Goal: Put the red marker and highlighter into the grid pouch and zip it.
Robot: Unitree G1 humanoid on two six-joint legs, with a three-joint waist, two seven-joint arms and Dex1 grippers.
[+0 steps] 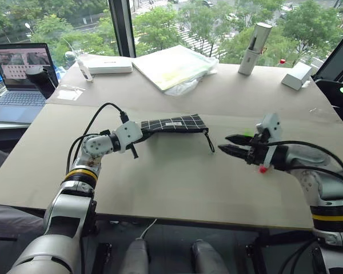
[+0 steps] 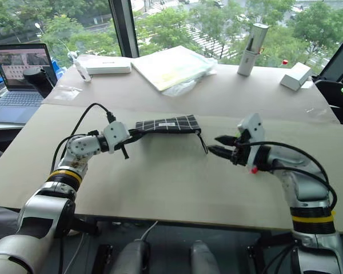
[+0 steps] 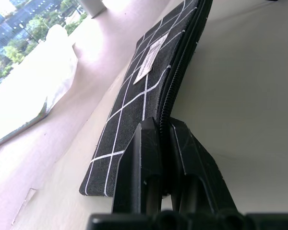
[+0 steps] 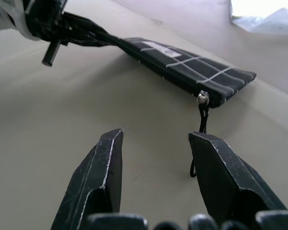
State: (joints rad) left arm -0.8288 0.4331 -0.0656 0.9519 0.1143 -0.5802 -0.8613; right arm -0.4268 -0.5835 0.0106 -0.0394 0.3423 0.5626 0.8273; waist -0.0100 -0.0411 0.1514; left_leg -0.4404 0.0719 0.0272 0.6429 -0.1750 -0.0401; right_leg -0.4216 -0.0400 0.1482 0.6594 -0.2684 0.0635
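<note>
The left claw (image 1: 138, 132) is clamped on one end of the grid pouch (image 1: 174, 124), holding it steady above the desk (image 1: 177, 177). The right claw (image 1: 232, 145) hangs open just beside the zipper's pull cord (image 4: 202, 125), the pouch apparently zipped.

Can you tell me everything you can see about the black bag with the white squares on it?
The grid pouch is flat and rectangular, of black cloth with white grid lines and a small white label on its face. A zipper runs along one long edge and looks closed, its metal slider at the far end, with a black pull cord dangling down. The left gripper pinches one short end and holds the pouch over the table. The right gripper is open, near the cord, not touching.
</note>
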